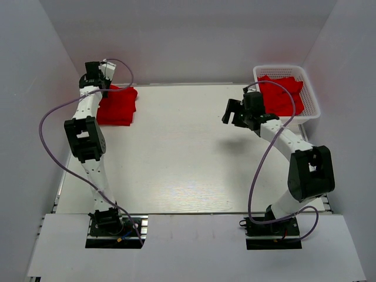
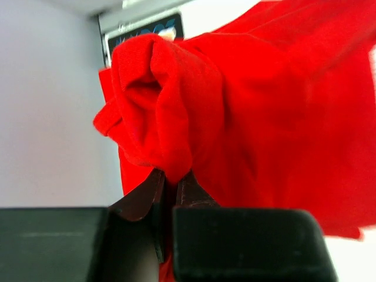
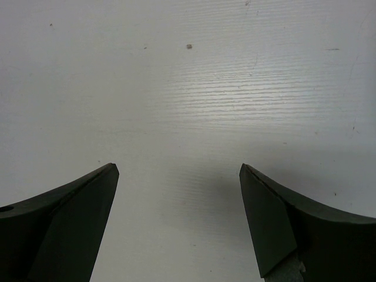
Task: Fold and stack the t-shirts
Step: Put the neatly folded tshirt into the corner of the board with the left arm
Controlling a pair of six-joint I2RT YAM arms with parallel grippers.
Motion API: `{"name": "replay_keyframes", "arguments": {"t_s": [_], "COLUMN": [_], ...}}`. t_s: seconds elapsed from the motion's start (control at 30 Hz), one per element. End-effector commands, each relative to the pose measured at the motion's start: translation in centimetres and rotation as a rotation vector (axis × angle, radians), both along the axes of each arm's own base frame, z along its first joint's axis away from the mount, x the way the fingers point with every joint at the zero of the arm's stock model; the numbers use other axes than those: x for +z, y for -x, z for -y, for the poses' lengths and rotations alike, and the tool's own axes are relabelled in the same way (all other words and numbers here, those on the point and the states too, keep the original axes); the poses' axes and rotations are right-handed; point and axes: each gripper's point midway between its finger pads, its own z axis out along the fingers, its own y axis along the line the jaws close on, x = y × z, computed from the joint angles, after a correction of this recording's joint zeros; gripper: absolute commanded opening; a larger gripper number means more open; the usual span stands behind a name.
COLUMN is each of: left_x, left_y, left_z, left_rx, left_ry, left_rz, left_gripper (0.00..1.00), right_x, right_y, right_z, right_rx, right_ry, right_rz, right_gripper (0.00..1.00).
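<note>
A folded red t-shirt point(image 1: 119, 106) lies at the far left of the white table point(image 1: 176, 153). My left gripper point(image 1: 103, 88) is at its far left corner, shut on a fold of the red cloth point(image 2: 176, 106), which bunches up between the two fingers point(image 2: 141, 197). More red t-shirts point(image 1: 282, 94) fill a white basket point(image 1: 311, 97) at the far right. My right gripper point(image 1: 235, 111) hovers over bare table left of the basket, open and empty; its wrist view shows only the white tabletop point(image 3: 188, 88) between the fingers point(image 3: 88, 200).
White walls point(image 1: 35, 88) enclose the table on the left, back and right. The left arm's purple cable point(image 1: 47, 141) loops out over the table's left edge. The right arm's cable point(image 1: 258, 170) hangs beside that arm.
</note>
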Motion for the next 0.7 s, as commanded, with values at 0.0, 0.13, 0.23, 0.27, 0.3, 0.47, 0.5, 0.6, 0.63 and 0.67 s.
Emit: {"name": "replay_keyframes", "arguments": {"t_s": [0.0, 0.13, 0.23, 0.27, 0.3, 0.47, 0.5, 0.6, 0.63, 0.67], "left_x": [3.4, 2.7, 2.5, 2.3, 3.7, 5.6, 5.4, 7.0, 6.7, 6.9], "left_y": [-1.1, -1.3, -1.0, -0.5, -0.7, 0.0, 0.2, 0.4, 0.3, 0.4], "left_z": [-2.8, -4.5, -6.4, -7.4, -7.7, -8.3, -8.2, -6.9, -5.2, -3.2], "left_rx": [0.106, 0.188, 0.316, 0.376, 0.416, 0.512, 0.523, 0.491, 0.432, 0.387], "left_ry": [-0.039, -0.057, -0.106, -0.137, -0.131, -0.113, -0.098, -0.019, 0.034, 0.108], "left_rz": [0.102, 0.109, 0.127, 0.127, 0.168, 0.215, 0.209, 0.233, 0.208, 0.200], "left_gripper": [0.00, 0.14, 0.59, 0.68, 0.99, 1.00, 1.00, 1.00, 1.00, 1.00], "right_x": [1.0, 0.6, 0.6, 0.6, 0.7, 1.1, 1.5, 2.3, 2.1, 2.4], "right_y": [-1.0, -1.3, -1.5, -1.6, -1.6, -1.3, -1.1, -0.7, -0.4, 0.0], "right_z": [-0.7, -1.0, -1.1, -0.9, -1.1, -1.0, -1.0, -0.7, -0.6, -0.5], "right_rx": [0.011, 0.014, 0.016, 0.013, 0.015, 0.022, 0.029, 0.028, 0.028, 0.030], "right_ry": [-0.015, -0.013, -0.016, -0.015, -0.017, -0.013, -0.015, -0.014, -0.013, -0.014], "right_rz": [0.010, -0.005, -0.006, -0.009, -0.007, -0.007, 0.004, 0.030, 0.031, 0.040], "right_gripper": [0.90, 0.90, 0.90, 0.90, 0.90, 0.90, 0.90, 0.90, 0.90, 0.90]}}
